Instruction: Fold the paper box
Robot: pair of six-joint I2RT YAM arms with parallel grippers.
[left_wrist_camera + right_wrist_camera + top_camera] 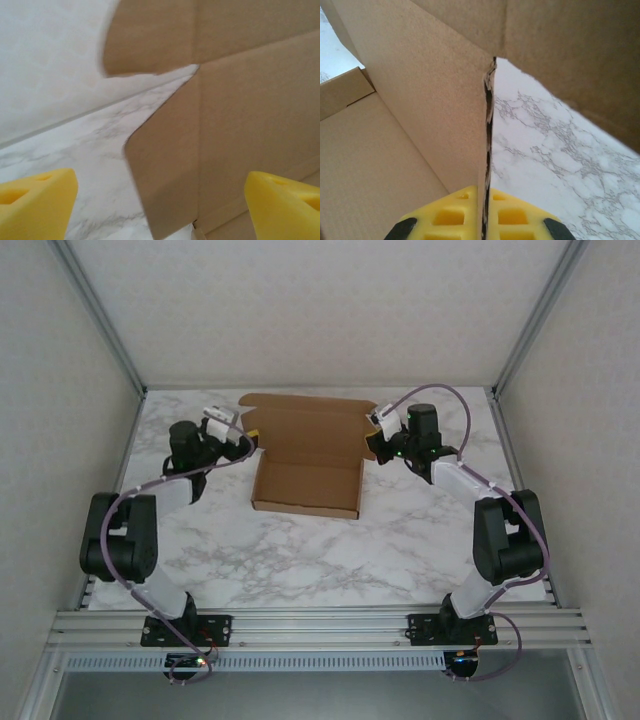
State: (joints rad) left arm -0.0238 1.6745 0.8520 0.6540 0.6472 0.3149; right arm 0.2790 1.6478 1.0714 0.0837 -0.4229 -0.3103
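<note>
A plain brown cardboard mailer box [305,475] sits at the far middle of a white marble-patterned table [300,560], its open lid panel reaching close to the table's back edge while a broad stretch of marble lies between its near wall and the arm bases. The right gripper [485,200], yellow fingers clenched, pinches the raw edge on the right side of the box's open lid. The left gripper [160,210] hangs just beside the box's notched left flaps, fingers spread wide and grasping nothing, the shallow tray unprinted and creased.
</note>
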